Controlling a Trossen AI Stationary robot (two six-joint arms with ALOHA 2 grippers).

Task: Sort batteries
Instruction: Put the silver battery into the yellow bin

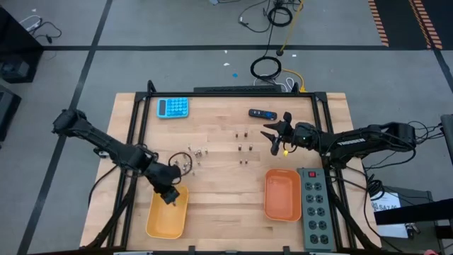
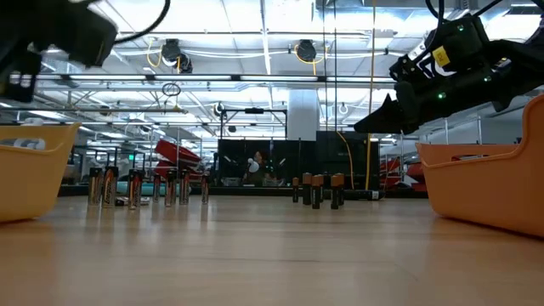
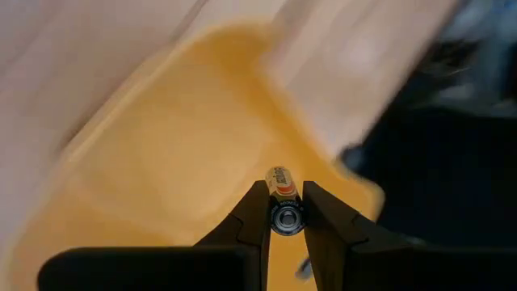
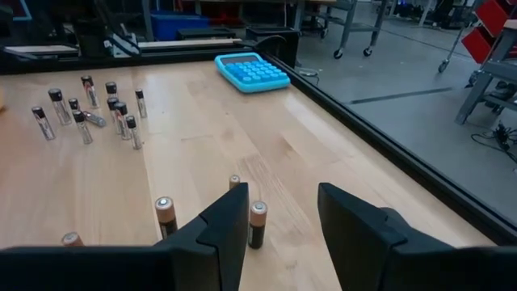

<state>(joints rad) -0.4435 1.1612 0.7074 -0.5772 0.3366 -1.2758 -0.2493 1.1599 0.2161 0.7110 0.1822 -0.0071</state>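
Yellow plastic tray (image 1: 168,216) below, left gripper (image 1: 168,194) hovering with its catch!
From above, that gripper hangs over the tray rim; the wrist camera shows it clenched on one silver-ended cylindrical battery (image 3: 284,208) — release off-centre and it could bounce out. Right gripper (image 4: 279,212), fingers spread and empty, hovers beside the small upright metal batteries (image 4: 257,223); a nudge could topple them.

Blurred all around the left gripper (image 3: 286,212) in the left wrist view: yellow tray (image 3: 161,162) smeared, dark mass beside it unreadable. Label of the clamped battery (image 3: 283,184) too small to read. Cut off ahead of the right gripper (image 4: 281,212): one battery (image 4: 71,238) at the edge. Far cluster (image 4: 89,109) too small to sort by size.
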